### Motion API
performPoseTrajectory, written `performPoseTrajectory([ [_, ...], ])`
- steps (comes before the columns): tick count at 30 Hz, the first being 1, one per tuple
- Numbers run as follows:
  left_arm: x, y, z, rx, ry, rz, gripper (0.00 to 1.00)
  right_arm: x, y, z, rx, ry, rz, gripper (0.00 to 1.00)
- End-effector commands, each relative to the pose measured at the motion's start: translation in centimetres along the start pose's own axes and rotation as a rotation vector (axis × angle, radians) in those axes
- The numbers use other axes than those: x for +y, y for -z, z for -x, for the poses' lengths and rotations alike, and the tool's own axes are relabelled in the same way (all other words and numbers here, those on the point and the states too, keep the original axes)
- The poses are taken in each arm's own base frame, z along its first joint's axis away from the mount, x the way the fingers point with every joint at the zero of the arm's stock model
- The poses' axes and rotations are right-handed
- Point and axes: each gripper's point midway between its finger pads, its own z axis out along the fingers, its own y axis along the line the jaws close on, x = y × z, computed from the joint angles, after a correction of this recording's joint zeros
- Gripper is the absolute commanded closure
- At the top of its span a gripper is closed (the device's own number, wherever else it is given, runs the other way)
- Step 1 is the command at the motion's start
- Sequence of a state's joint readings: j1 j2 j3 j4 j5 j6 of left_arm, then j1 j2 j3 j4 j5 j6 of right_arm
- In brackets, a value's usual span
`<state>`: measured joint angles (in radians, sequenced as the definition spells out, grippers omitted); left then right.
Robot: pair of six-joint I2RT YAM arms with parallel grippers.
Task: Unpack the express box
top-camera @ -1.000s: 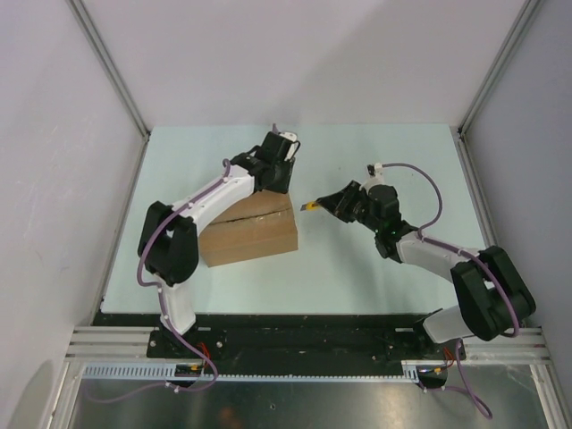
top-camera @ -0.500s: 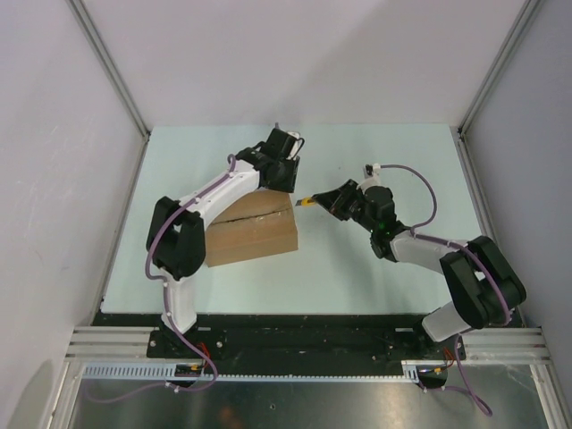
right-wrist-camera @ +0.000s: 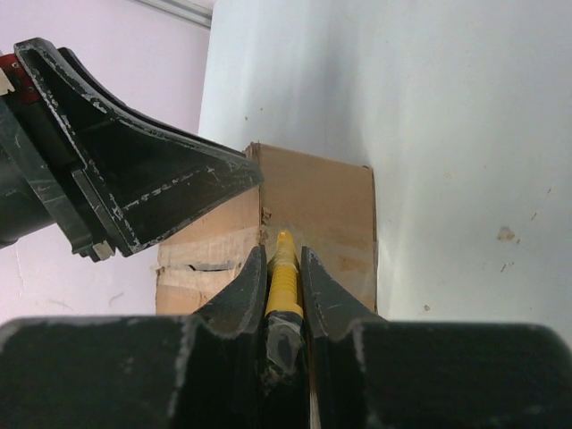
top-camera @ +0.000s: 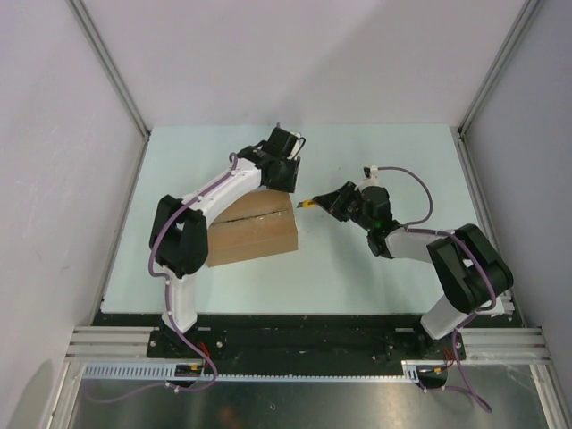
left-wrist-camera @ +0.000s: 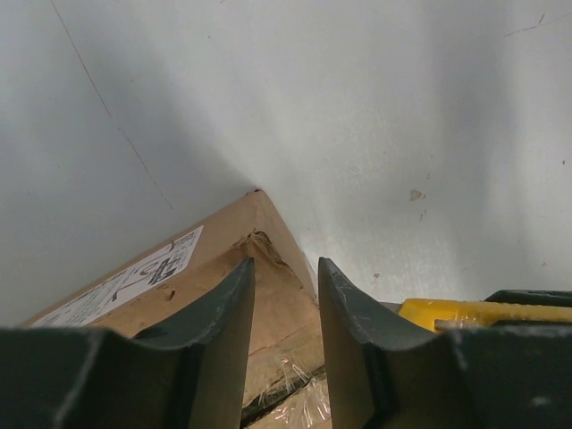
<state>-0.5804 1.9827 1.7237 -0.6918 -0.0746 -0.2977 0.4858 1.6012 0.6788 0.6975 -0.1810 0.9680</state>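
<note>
Pale green table [top-camera: 357,161] and white walls fill the top view. One express box [top-camera: 250,234] lies left of the middle, and two arms reach in. The left gripper [top-camera: 283,177] sits on the box's 1 o'clock corner. The right gripper [top-camera: 329,202] holds one yellow knife [top-camera: 308,205], its tip pointing to 9 o'clock, just beside that corner. Since a second ago the box and knife have hardly moved, but the right elbow has swung inward. In the left wrist view the jaws stand partly apart over the corner, with one white label [left-wrist-camera: 134,277] at 8 o'clock. In the right wrist view the jaws pinch the knife, and the box is at 12 o'clock.
</note>
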Motion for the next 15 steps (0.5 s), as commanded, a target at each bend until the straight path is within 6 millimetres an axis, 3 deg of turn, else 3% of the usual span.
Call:
performPoseTrajectory([
  [1,0.7,-0.5,-1.3,0.058,-0.007,0.036,0.62,2.7,-0.8,1.9,-0.064,0.019,0.093,1.00],
  [8,1.5,-0.9,-2.4,0.098,-0.026,0.068,0.68,3.3,-0.8,2.0,-0.073,0.035,0.106,1.00],
  [15,1.6,-1.2,-2.7,0.108,-0.036,0.073,0.68,3.5,-1.1,1.5,-0.060,0.030,0.123,1.00],
])
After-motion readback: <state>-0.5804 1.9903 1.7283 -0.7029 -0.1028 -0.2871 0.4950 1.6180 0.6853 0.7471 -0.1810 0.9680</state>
